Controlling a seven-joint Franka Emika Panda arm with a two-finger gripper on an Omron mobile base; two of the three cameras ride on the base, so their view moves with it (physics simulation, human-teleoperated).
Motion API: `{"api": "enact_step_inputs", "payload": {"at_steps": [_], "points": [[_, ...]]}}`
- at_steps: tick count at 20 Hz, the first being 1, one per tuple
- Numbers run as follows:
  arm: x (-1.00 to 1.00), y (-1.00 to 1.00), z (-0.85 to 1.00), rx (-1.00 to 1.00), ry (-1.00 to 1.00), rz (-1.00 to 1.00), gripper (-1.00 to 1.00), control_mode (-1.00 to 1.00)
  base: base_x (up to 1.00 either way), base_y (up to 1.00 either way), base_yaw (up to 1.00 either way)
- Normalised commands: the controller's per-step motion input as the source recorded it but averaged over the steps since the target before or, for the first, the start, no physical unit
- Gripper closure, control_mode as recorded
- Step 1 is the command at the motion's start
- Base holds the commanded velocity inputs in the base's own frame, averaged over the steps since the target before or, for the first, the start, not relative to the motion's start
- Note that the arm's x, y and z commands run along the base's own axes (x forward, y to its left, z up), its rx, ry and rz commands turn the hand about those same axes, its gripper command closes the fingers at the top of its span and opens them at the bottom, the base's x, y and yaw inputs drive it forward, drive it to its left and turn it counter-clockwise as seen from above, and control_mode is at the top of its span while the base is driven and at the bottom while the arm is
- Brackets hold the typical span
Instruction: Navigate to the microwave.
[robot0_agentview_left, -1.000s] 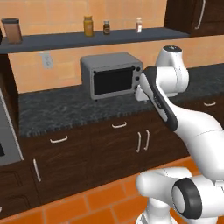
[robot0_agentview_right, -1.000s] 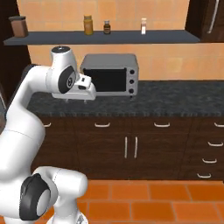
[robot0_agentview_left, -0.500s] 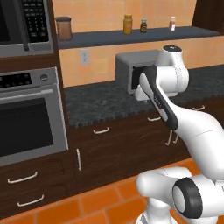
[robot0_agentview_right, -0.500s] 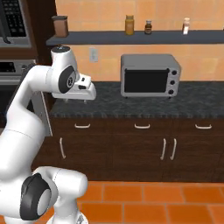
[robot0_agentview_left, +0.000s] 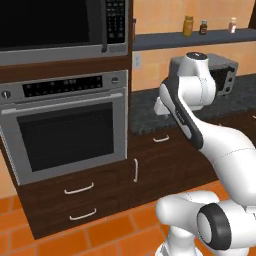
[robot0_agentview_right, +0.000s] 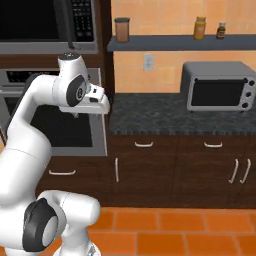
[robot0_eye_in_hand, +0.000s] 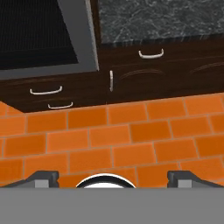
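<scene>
microwave fills the 11 o'clock corner of the left base view, built in right above the steel oven. small toaster oven sits at 2 o'clock on the dark surface. tool hangs over the orange floor, fingertips wide apart, gripping nothing

Count by kind, all views combined.

- Microwave: 1, built in above the oven.
- Oven: 1, steel front with a bar handle.
- Toaster oven: 1, on the counter.
- Wall shelf: 1.
- Containers on the shelf: 4 in total. Large dark canister: 1. Amber jar: 1. Small dark bottle: 1. Small pale shaker: 1, seen from the left base camera.
- Wall outlet: 1.
- Drawers below the oven: 2, each with a curved handle.
</scene>
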Motion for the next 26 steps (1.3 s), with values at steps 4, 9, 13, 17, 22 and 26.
{"api": "enact_step_inputs", "payload": {"at_steps": [4, 9, 13, 17, 22, 26], "points": [[0.0, 0.0, 0.0, 0.0, 0.0, 0.0, -1.0, 1.0, 0.0, 1.0, 0.0], [0.0, 0.0, 0.0, 0.0, 0.0, 0.0, -1.0, 1.0, 0.0, 0.88, 0.0], [0.0, 0.0, 0.0, 0.0, 0.0, 0.0, -1.0, 1.0, 0.39, 0.2, 0.0], [0.0, 0.0, 0.0, 0.0, 0.0, 0.0, -1.0, 1.0, 1.0, 0.3, 0.0], [0.0, 0.0, 0.0, 0.0, 0.0, 0.0, -1.0, 1.0, 0.74, 0.59, 0.0], [0.0, 0.0, 0.0, 0.0, 0.0, 0.0, -1.0, 1.0, 0.75, 0.59, 0.0]]}}
